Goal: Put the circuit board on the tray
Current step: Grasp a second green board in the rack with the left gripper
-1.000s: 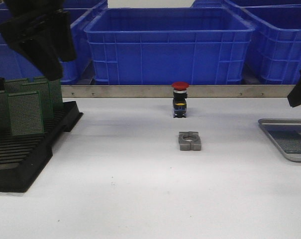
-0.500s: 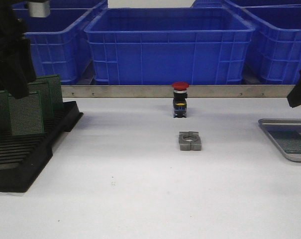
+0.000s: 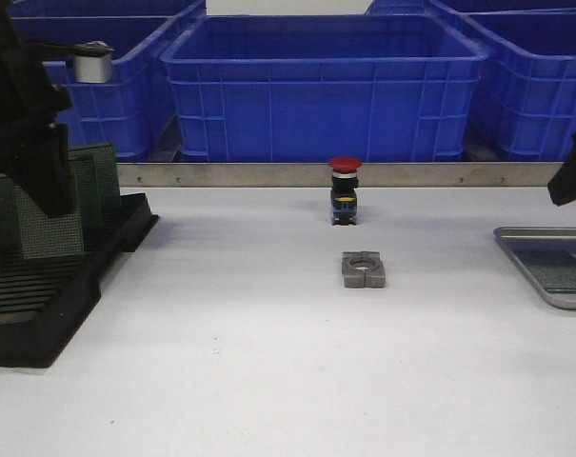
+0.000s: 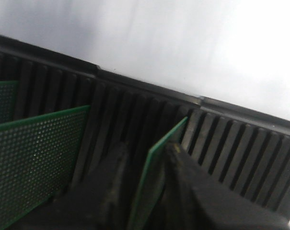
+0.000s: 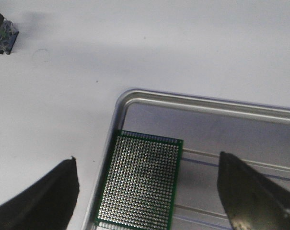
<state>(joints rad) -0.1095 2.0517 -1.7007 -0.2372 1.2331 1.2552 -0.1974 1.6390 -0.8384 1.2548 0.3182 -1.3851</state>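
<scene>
Several green perforated circuit boards (image 3: 49, 224) stand upright in a black slotted rack (image 3: 40, 314) at the left. My left gripper (image 3: 49, 202) is lowered into them. In the left wrist view its fingers (image 4: 145, 149) straddle one circuit board (image 4: 165, 143): one finger lies against the board and a dark gap shows on the other side. The silver tray (image 3: 530, 276) lies at the right edge with one circuit board (image 5: 140, 182) flat in its corner. My right gripper (image 5: 147, 158) hovers open above that board, holding nothing.
A grey metal block (image 3: 364, 269) and a red-capped push button (image 3: 345, 190) stand mid-table. Blue plastic crates (image 3: 326, 86) line the back behind a metal rail. Another board (image 4: 34, 158) stands a few slots from the straddled one.
My left arm has come down from above the rack onto the upright boards, its fingers now around one. The right gripper and the tray stayed put.
</scene>
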